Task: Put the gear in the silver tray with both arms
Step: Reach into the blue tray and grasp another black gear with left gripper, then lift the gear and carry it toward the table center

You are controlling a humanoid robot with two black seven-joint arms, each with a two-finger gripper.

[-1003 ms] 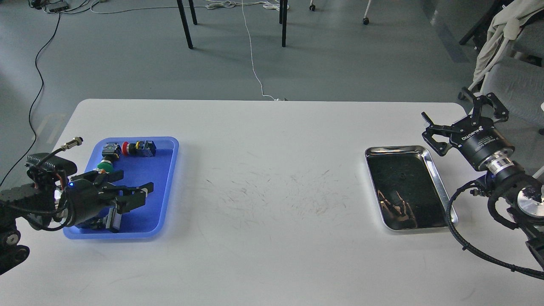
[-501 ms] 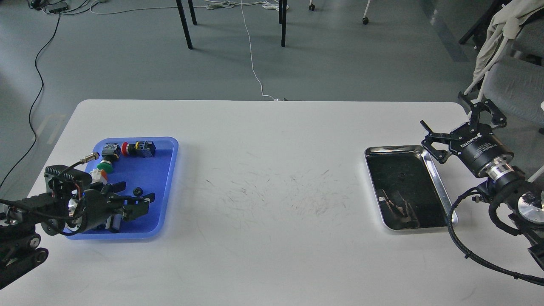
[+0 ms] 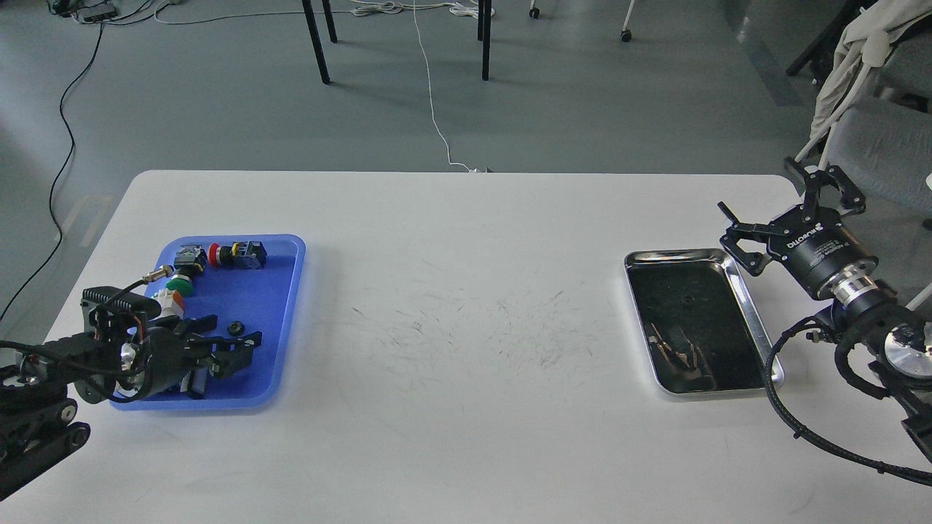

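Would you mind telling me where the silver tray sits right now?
In the head view, the silver tray lies on the right side of the white table, just beside the open right pincer and far from the blue tray.

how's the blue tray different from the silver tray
The blue tray is matte plastic; the silver tray is shiny steel with a dark mirror bottom. The blue tray holds several small parts; the silver tray holds none. The blue tray looks larger. Both are rectangular with rounded corners, on the white table.

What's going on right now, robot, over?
Left gripper open over blue tray, beside small black gear. Right gripper open, empty, beside silver tray. Silver tray empty. Table between trays unobstructed.
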